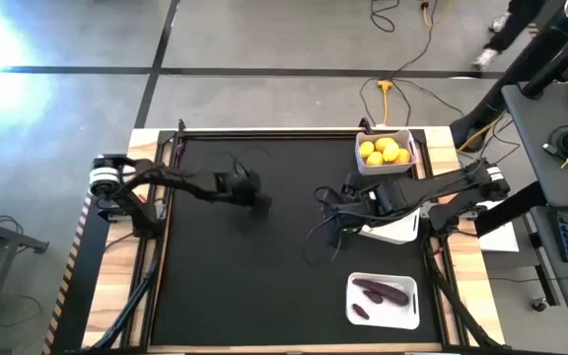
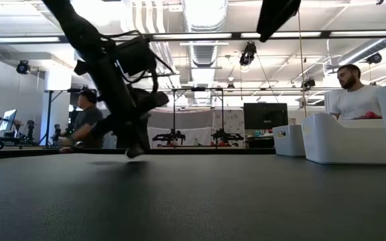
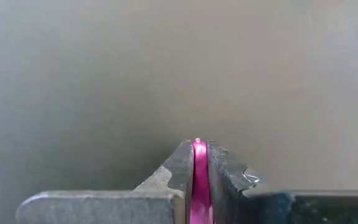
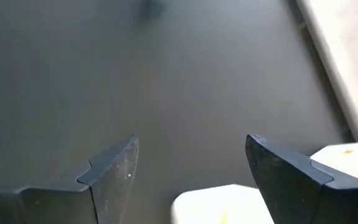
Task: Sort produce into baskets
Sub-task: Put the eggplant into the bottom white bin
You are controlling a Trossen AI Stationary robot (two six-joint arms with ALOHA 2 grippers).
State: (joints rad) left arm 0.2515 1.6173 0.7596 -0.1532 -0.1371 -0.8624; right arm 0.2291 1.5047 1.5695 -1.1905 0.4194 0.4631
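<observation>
My left gripper (image 1: 254, 197) hovers low over the bare black table, left of centre, shut on a thin magenta-purple bit (image 3: 199, 168); its tip (image 2: 136, 152) is just above the surface. My right gripper (image 1: 338, 212) stands open and high at the middle right, over the near-left edge of the middle white basket (image 1: 397, 229). Yellow lemons (image 1: 385, 151) lie in the far basket (image 1: 365, 166). Dark purple eggplants (image 1: 381, 291) lie in the near basket (image 1: 407, 314). In the right wrist view the open fingers (image 4: 191, 168) frame bare table and a white basket rim (image 4: 222, 205). My left gripper pinches the magenta-purple bit between its two fingers (image 3: 179, 171); only a narrow strip of it and its rounded top (image 3: 197, 144) show at the fingertips. The fingers slant down toward the table. The rest of the bit is hidden between them.
The three baskets line the table's right side. Wide bare black surface (image 1: 264, 286) lies in the middle and near left. Beyond the far edge people sit at desks (image 2: 354, 87), and cables run across the floor (image 1: 392, 89).
</observation>
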